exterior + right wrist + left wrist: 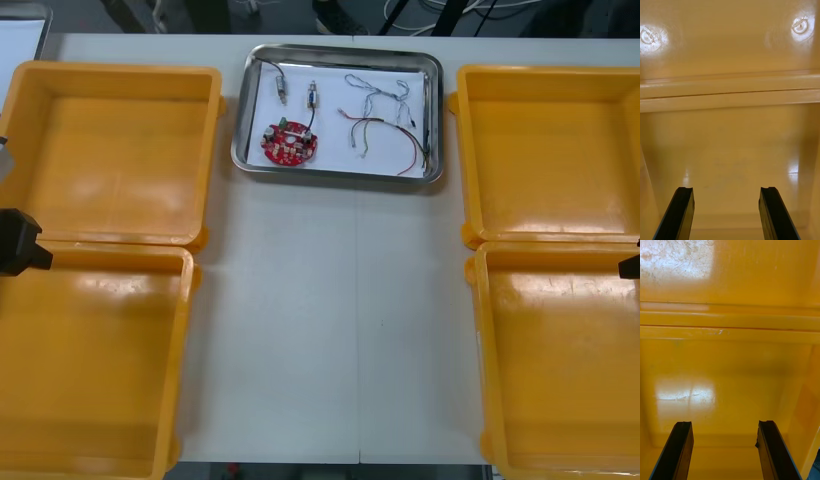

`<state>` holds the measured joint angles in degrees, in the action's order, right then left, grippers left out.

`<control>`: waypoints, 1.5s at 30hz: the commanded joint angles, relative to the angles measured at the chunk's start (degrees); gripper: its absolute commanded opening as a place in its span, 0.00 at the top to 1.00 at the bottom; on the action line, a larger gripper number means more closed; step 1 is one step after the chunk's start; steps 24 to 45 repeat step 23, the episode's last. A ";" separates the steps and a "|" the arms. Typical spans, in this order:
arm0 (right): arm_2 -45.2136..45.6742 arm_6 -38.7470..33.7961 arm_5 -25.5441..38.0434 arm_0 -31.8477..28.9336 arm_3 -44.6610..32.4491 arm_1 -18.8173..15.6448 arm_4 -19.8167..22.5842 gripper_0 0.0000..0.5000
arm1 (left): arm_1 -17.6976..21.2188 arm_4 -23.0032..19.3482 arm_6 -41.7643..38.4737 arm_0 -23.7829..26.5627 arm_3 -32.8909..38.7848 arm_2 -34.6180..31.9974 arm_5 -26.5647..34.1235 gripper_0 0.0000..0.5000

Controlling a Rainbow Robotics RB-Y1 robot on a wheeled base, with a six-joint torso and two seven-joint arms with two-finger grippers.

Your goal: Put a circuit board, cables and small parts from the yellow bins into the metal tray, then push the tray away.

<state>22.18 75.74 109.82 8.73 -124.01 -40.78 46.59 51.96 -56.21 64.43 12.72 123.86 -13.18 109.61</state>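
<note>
**Tray loaded at the far edge, both pincers open over the near bins**

The tray sits at the far middle of the desk, its far rim close to the desk's far edge. It lies between the two far bins without touching either, and a narrow strip of desk shows on each side. On its white inside lie the circuit board toward the near left corner and two small metal parts just beyond it. A black cable curls by the far left corner. The blue and white cable and the red and yellow cable fill the right half, the red one reaching almost to the right rim.

From the tray's near rim down to the desk's near edge runs a wide bare lane, walled by the bins at each side.

The left pincer shows at the picture's left edge, above the seam where the left far bin meets the left near bin. In its wrist view the left pincer stands wide open with nothing between its fingers, over a bare bin floor, with the two joined rims beyond.

The right pincer shows at the right edge, by the seam between the right far bin and the right near bin. Its wrist view shows the right pincer likewise spread wide and holding nothing, above a bare bin floor.
</note>
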 commanded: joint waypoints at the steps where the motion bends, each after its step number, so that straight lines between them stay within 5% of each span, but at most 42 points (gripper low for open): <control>1: 1.03 0.20 0.18 -0.73 -1.85 -1.58 0.51 0.00 | 2.71 0.05 5.36 -1.03 1.56 -1.76 0.39 0.00; 45: 1.03 0.20 0.18 -0.73 -1.85 -1.58 0.51 0.00 | 2.71 0.05 5.36 -1.03 1.56 -1.76 0.39 0.00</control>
